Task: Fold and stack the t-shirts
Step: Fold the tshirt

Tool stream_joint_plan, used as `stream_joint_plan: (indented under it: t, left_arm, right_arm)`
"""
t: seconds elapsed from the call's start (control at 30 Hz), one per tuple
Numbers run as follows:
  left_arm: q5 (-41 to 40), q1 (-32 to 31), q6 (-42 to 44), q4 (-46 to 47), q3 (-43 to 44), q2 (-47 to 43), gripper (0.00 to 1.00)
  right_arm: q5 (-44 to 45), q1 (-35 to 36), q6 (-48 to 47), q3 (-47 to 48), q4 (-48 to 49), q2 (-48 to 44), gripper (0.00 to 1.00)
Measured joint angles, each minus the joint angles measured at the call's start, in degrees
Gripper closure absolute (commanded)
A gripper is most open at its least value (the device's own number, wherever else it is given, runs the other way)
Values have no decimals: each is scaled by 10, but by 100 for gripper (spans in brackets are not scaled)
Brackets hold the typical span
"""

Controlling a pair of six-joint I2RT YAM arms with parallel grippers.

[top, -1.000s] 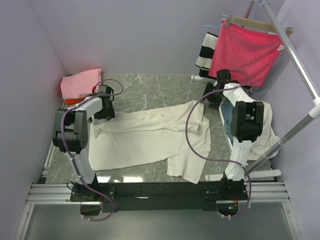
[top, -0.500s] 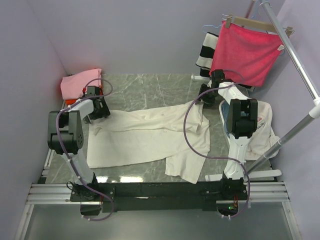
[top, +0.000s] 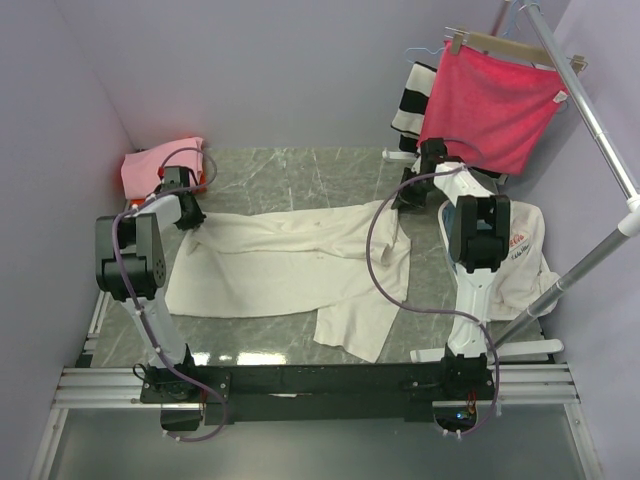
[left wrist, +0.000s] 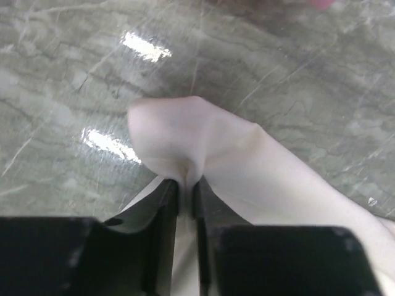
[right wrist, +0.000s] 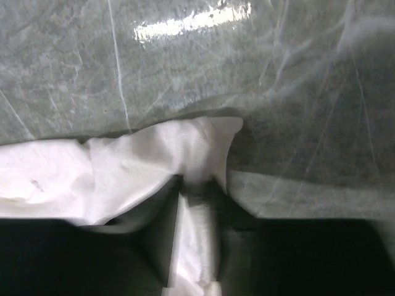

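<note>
Top external view: the cream t-shirt lies spread across the middle of the marble table, its body running left to right and one sleeve trailing toward the near edge. The left gripper sits at the shirt's far-left corner and the right gripper at its far-right corner, each low on the cloth; from this height the jaws cannot be made out. A folded pink t-shirt rests in the far-left corner of the table, just beyond the left arm's wrist. At the far right, a red cloth hangs on a wooden hanger from the rack, with a striped cloth beside it. A crumpled white garment lies at the table's right edge, beside the right arm. Left wrist view: the left gripper is pinched nearly closed on a fold of the cream t-shirt, the fabric bunching into a rounded hump just past the fingertips and slightly raised above the table. A sliver of pink shows at the top edge of this view. Right wrist view: the right gripper is closed on an edge of the cream t-shirt, a strip of cloth running down between the two dark fingers. The picture is a little blurred around the tips. The rest of the shirt stretches away to the left over the table.
</note>
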Motion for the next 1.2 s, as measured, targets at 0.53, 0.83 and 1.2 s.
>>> stream_joint_plan:
  t: [0.53, 0.83, 1.2]
  left_arm:
    - [-87, -2, 27, -55, 50, 7, 73]
    - [-233, 2, 42, -53, 45, 6, 32]
    - [-271, -31, 18, -47, -18, -76, 2]
  right_arm:
    - [39, 1, 7, 66, -12, 26, 100]
    - [134, 2, 17, 104, -10, 26, 60]
    - [170, 17, 10, 52, 35, -46, 19]
